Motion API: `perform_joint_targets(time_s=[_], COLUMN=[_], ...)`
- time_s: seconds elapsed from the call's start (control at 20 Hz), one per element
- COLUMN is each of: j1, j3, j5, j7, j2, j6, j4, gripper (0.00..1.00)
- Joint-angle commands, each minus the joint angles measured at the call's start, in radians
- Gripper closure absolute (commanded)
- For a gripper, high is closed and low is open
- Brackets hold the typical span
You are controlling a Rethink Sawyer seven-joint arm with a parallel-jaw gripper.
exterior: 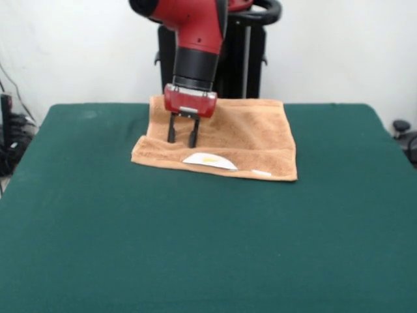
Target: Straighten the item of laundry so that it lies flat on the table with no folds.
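Observation:
The tan-orange towel lies on the dark green table toward the far side, spread out with its near part folded over in a strip. White labels sit on its near edge. My gripper hangs from the red arm over the towel's left part. Its two black fingers point down, a wide gap between them, tips at or just above the cloth. Nothing is held between them.
A black stand rises behind the table's far edge. Dark equipment sits off the table's left side, and a black object shows at the right edge.

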Motion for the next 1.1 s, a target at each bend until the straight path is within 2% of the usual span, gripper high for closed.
perform_joint_targets(time_s=[0.05,0.3,0.4,0.65,1.1], j1=[-0.034,-0.024,-0.030,0.002,-0.011], j3=[0.258,0.245,0.257,0.216,0.220], j5=[0.280,0.308,0.291,0.316,0.310], j7=[-0.009,0.008,0.016,0.034,0.020], j2=[0.232,0.230,0.215,0.195,0.223], j6=[0.311,0.312,0.334,0.351,0.277], j4=[-0.586,-0.572,-0.558,-0.515,-0.557], gripper=[1.00,1.00,1.00,1.00,1.00])
